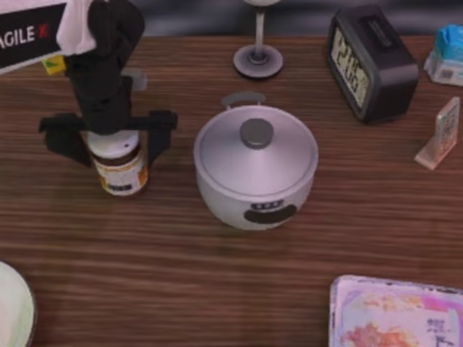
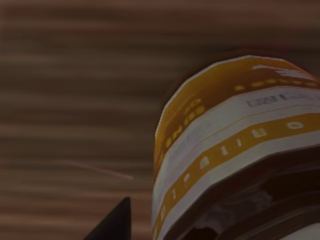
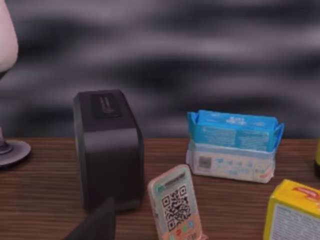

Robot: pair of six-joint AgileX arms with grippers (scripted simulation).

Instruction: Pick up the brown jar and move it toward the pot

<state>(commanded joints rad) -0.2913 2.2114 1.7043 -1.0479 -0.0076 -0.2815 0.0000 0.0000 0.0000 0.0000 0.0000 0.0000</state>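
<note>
One claw, the left gripper, is straddling the brown jar wide open, gripping nothing; jar standing left of the pot (well apart); advise closing squarely before lifting

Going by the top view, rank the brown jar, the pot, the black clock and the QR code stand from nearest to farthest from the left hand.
1. Brown jar: directly under the left hand, between its fingers.
2. Pot: mid-table, to the hand's right.
3. Black clock: back right.
4. QR code stand: at the right edge.
</note>
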